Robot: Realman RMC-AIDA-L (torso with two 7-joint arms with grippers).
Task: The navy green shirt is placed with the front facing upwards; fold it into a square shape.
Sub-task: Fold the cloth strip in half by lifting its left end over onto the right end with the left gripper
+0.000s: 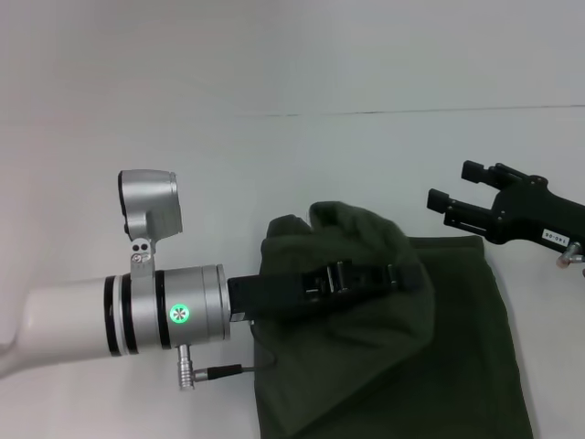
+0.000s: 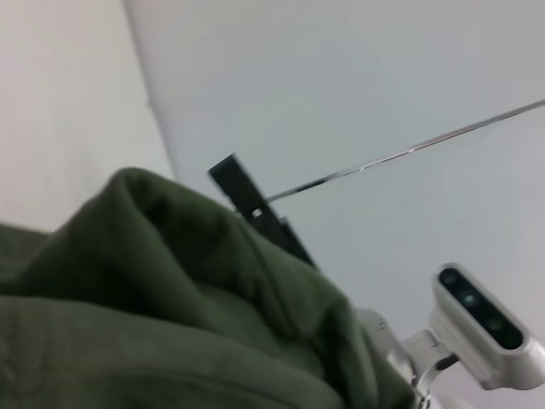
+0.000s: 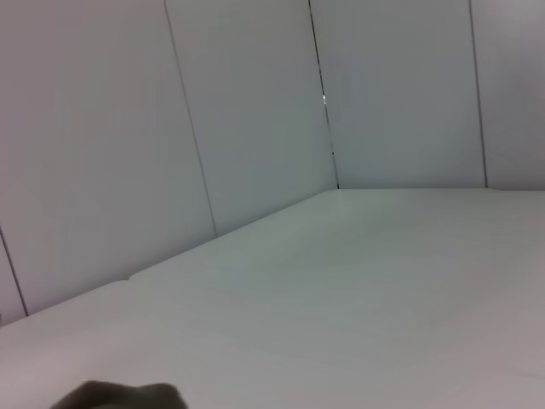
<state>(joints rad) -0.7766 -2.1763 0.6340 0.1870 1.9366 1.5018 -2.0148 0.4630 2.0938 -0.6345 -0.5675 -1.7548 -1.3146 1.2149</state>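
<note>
The navy green shirt [image 1: 439, 366] lies on the white table at the front right, plain dark green side showing. One fold of it is lifted and bunched over my left gripper [image 1: 398, 274], which reaches in from the left and is shut on the cloth. The same bunched cloth [image 2: 170, 307] fills the left wrist view close up. My right gripper [image 1: 454, 186] hovers open and holds nothing, above and to the right of the shirt's far edge. One of its black fingers [image 2: 255, 209] shows beyond the cloth in the left wrist view. No print or collar is visible.
The white table [image 1: 274, 165] extends behind and to the left of the shirt, up to a seam line at the back [image 1: 411, 112]. White wall panels [image 3: 255, 128] stand beyond the table.
</note>
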